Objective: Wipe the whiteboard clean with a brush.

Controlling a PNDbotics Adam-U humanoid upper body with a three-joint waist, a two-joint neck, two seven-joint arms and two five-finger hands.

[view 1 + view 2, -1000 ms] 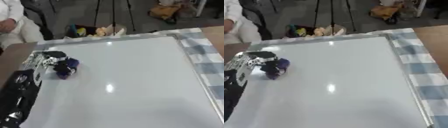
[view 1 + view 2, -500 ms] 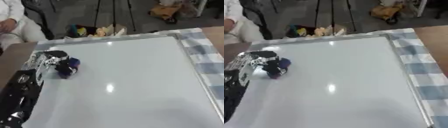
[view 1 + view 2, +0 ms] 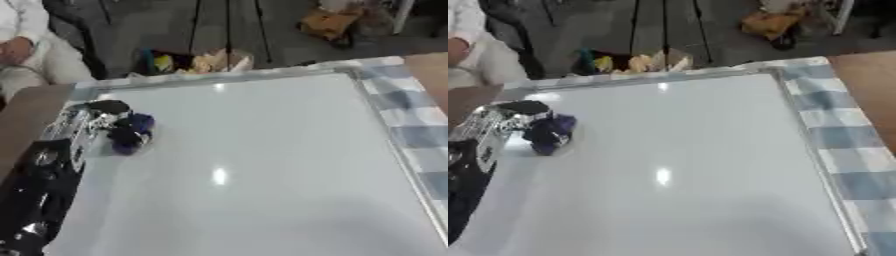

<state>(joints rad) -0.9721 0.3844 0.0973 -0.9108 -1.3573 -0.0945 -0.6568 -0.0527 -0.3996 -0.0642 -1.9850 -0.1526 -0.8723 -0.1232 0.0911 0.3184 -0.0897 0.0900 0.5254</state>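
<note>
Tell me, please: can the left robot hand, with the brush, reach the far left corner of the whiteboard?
Probably yes. The left robot hand holds the brush on the whiteboard near that corner, and nothing lies between.

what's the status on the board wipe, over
Left hand shut on blue brush, near whiteboard's left edge. Right hand not in view. Board shows no marks; nothing in the way.

Bright, even overhead light — small white glare spots sit on the whiteboard [image 3: 262, 165], one mid-surface, one near its far edge. Everything is soft and blurred — shadows faint.
</note>
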